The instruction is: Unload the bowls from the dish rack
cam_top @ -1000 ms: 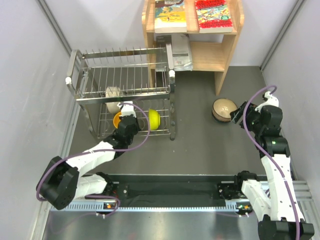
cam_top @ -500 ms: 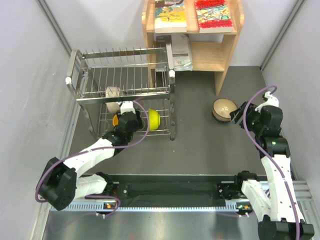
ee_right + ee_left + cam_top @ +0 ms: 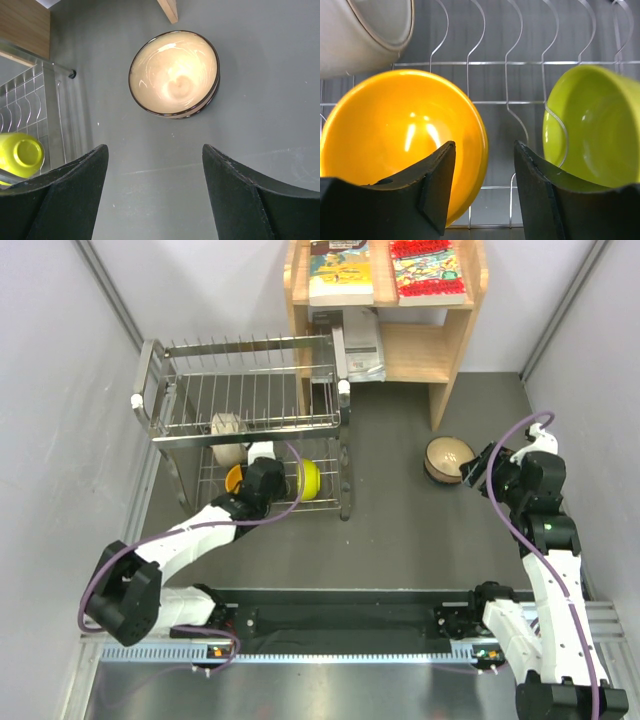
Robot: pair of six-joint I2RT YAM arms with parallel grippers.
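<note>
The pinkish-brown bowl (image 3: 448, 458) stood right of the dish rack (image 3: 250, 400), the orange bowl (image 3: 402, 145), yellow-green bowl (image 3: 592, 127) and cream-white bowl (image 3: 362, 32) inside it; left gripper (image 3: 484, 150) and right gripper (image 3: 155, 150) both had fingers apart, empty.

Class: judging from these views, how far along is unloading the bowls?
Done: the pinkish-brown bowl sits on the table, outside the dish rack. In hand: nothing; the open left gripper faces the orange bowl. Left in the rack: orange bowl, yellow-green bowl, cream bowl.
</note>
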